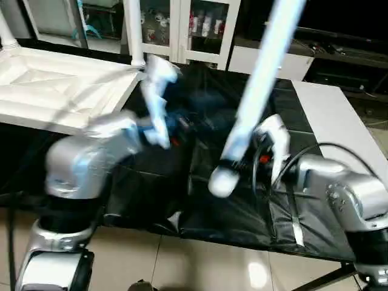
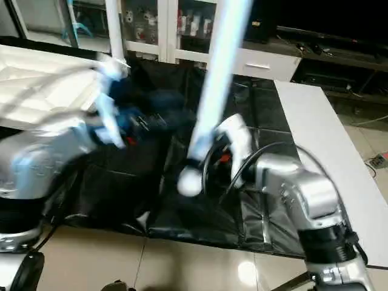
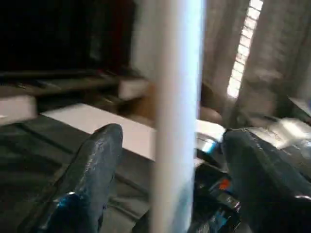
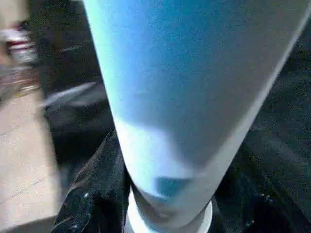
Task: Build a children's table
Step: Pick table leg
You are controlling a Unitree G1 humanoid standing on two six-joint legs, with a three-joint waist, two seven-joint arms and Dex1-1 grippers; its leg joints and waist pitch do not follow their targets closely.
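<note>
Tabletop (image 1: 54, 85) left, tube leg (image 1: 260, 91) right of it.

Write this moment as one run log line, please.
right gripper: holds tube leg upright | left gripper: open beside leg | tabletop: underside up

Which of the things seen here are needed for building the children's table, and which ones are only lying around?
Needed for the job:
- tabletop, ribbed underside up, at the left
- leg held by the right gripper
- leg already standing in a tabletop corner

Only lying around:
- flat white board at the right
- black sheet covering the work surface
- cabinet behind
</note>
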